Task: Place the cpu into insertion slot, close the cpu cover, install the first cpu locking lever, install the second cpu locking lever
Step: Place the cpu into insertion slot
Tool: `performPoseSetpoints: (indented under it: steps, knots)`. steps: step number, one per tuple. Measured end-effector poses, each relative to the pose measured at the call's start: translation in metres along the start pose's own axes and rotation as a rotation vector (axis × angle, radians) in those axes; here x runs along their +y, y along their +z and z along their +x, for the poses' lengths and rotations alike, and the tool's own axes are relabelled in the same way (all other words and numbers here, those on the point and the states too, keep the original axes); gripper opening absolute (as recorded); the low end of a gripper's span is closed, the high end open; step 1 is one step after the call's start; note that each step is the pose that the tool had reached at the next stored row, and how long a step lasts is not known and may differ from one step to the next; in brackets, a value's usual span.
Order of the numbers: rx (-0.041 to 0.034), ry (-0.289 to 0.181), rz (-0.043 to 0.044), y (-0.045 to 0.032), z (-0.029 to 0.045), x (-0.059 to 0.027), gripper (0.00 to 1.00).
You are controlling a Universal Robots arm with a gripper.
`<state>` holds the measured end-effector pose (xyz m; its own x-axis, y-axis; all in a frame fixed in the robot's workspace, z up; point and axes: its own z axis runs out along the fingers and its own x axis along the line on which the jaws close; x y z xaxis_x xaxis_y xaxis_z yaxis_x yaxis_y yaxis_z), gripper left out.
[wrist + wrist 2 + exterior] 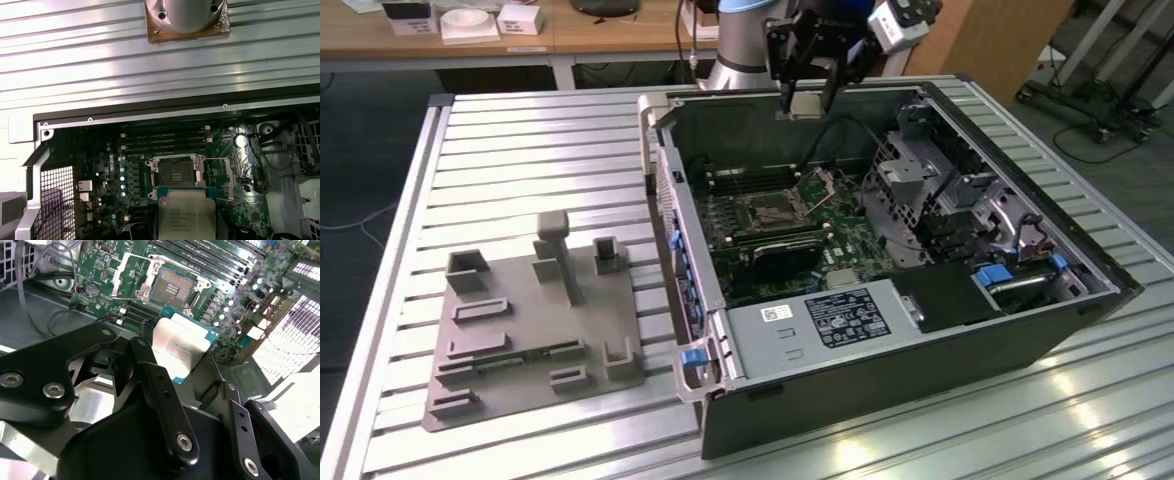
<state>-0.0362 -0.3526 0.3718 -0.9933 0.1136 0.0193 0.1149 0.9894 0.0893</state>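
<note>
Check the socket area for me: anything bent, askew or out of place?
Nothing stands out. The gripper holds the cpu above the open computer case. The insertion slot is empty, and its cpu cover is swung open.

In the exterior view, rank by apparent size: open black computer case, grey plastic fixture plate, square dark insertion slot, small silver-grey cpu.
1. open black computer case
2. grey plastic fixture plate
3. square dark insertion slot and small silver-grey cpu, too alike to rank
</note>
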Motion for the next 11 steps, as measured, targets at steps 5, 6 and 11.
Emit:
performPoseSetpoints:
  steps: [5, 6, 11]
  knots:
    - [-0.0056, 0.062, -0.0012, 0.0005, 0.0, 0.0, 0.54]
    - [-0.0068, 0.075, -0.0015, 0.0006, 0.0, 0.0, 0.54]
    - [-0.0144, 0.16, -0.0032, 0.0021, 0.0, -0.0002, 0.54]
